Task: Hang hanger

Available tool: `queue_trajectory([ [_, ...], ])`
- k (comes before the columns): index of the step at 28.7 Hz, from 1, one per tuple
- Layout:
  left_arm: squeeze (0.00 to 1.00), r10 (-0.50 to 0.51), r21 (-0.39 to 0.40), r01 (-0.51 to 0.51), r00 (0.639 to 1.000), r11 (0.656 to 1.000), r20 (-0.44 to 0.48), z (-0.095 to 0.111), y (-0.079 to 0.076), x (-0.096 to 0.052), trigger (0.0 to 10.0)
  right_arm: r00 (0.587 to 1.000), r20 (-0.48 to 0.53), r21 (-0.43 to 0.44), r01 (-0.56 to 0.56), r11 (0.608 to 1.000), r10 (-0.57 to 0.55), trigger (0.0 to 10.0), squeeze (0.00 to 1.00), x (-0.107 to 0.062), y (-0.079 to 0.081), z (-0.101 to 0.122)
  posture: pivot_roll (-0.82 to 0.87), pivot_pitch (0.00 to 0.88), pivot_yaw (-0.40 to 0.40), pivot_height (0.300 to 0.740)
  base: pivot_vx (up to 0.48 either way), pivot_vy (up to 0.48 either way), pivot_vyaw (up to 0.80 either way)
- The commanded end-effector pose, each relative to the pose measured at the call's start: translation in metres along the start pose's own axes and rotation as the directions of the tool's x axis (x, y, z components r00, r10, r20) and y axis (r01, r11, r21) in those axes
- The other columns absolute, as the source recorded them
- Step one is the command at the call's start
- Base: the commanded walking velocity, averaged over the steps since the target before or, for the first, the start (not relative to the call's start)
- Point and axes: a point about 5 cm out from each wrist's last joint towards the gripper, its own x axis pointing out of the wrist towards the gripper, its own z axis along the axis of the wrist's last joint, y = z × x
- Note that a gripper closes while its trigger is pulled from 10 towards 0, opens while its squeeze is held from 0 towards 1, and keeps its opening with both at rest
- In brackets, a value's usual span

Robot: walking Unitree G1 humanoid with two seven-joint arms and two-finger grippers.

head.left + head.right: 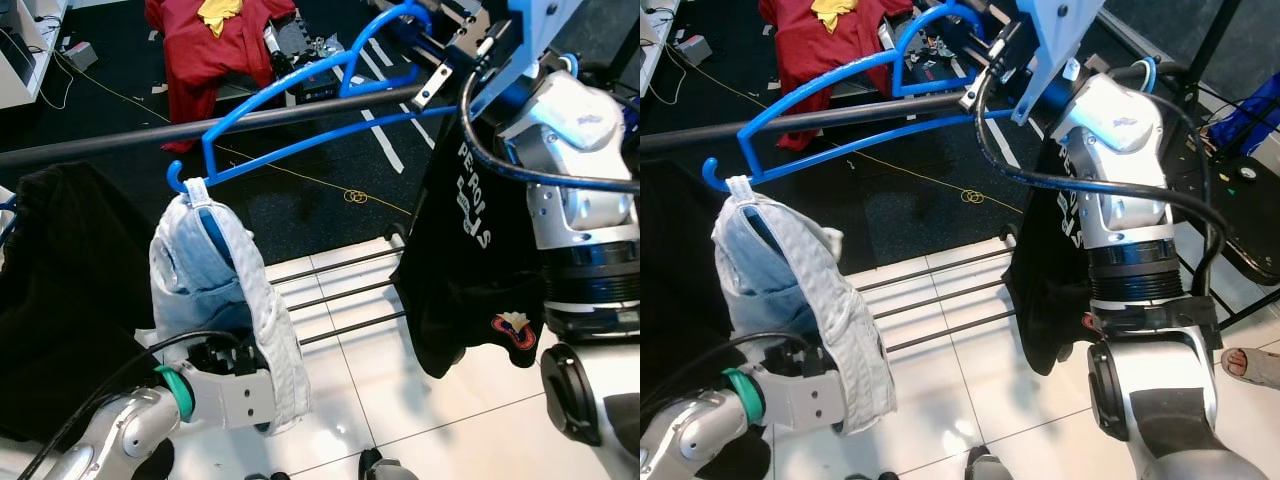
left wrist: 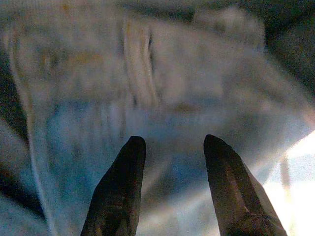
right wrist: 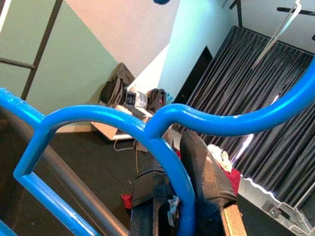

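Note:
A blue plastic hanger (image 1: 300,85) is tilted across the dark rail (image 1: 100,140) of a clothes rack, with its hook (image 1: 400,15) above the rail. My right gripper (image 3: 170,196) is shut on the hanger's neck just under the hook, and it also appears up by the rail (image 1: 1005,50). A pale blue and white garment (image 1: 225,300) dangles by a loop from the hanger's low left end. My left gripper (image 2: 172,147) is open, its fingers pointing into that garment from close by. Its wrist (image 1: 235,390) sits low in front of the cloth.
A black printed T-shirt (image 1: 470,250) hangs on the rail at the right and a black garment (image 1: 60,300) at the left. The rack's lower bars (image 1: 340,295) cross over white tiles. Red clothing (image 1: 210,50) lies beyond. A person's foot (image 1: 1250,365) is at the right.

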Motion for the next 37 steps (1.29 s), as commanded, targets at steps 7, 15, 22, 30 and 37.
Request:
queue_trajectory([
  [7, 0.00, 0.129, -0.001, -0.130, 0.983, 0.992, 0.134, 0.016, 0.030, -0.004, 10.0, 0.998, -0.008, 0.030, -0.064, 0.997, 0.065, 10.0, 0.00, -0.009, 0.014, -0.007, -0.15, 0.149, 0.103, 0.740, 0.000, 0.000, 0.00],
  [15, 0.00, 0.020, 0.201, -0.042, 0.994, 0.979, 0.109, -0.006, 0.029, -0.015, 10.0, 0.989, -0.014, 0.050, -0.144, 0.988, 0.145, 10.0, 0.00, -0.014, 0.024, -0.008, -0.14, 0.146, 0.112, 0.740, 0.000, 0.000, 0.00],
  [22, 0.00, -0.137, 0.235, 0.109, 0.985, 0.966, 0.103, -0.018, 0.006, -0.026, 10.0, 0.989, -0.013, 0.032, -0.146, 0.989, 0.146, 10.0, 0.00, -0.017, 0.014, -0.001, -0.15, 0.147, 0.121, 0.740, 0.000, 0.000, 0.00],
  [30, 0.00, -0.158, 0.208, 0.131, 0.981, 0.969, 0.117, -0.019, -0.012, -0.021, 10.0, 0.992, 0.018, 0.033, -0.126, 0.992, 0.125, 10.0, 0.00, -0.016, 0.001, 0.010, -0.16, 0.150, 0.117, 0.740, 0.000, 0.000, 0.00],
  [37, 0.00, -0.181, 0.228, 0.152, 0.977, 0.962, 0.112, -0.027, -0.019, -0.026, 10.0, 0.987, 0.003, 0.025, -0.162, 0.986, 0.162, 10.0, 0.00, -0.017, -0.006, 0.015, -0.15, 0.154, 0.112, 0.740, 0.000, 0.000, 0.00],
])
